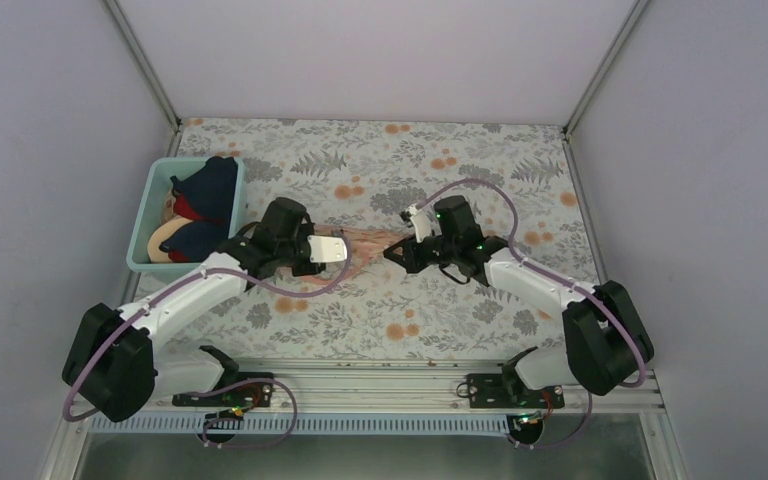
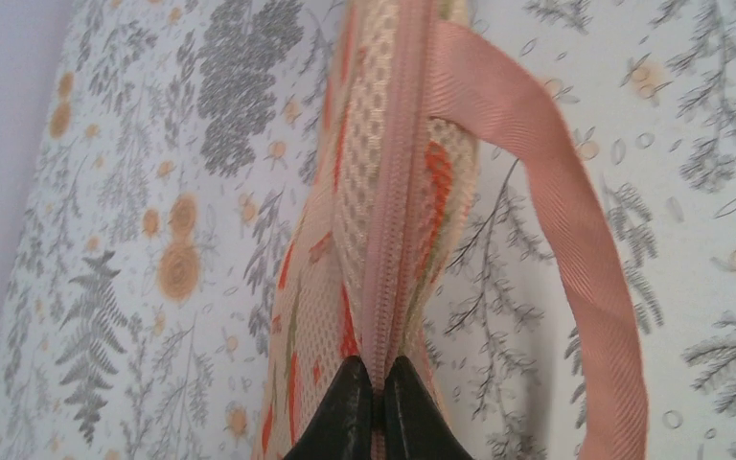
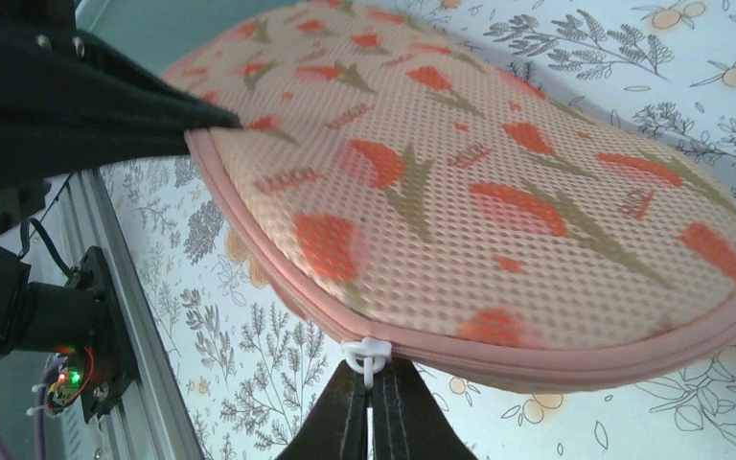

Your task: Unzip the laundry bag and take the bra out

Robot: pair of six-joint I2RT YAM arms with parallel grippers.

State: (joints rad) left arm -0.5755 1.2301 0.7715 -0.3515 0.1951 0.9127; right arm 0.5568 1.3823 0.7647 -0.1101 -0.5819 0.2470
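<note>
Unzipping is the step in hand, zip not yet opened. The laundry bag is held over the middle of the tabletop: left gripper pinched on its seam, right gripper pinched on the white zip pull. Next, I'd say, that pull must run round the rim. Bare tabletop lies rightward; a bin crowds the left edge. No bra shows outside the bin.

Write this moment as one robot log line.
left gripper: shut on peach-pink flowered fabric laundry bag | right gripper: shut on white zipper pull | bag: zipped
</note>
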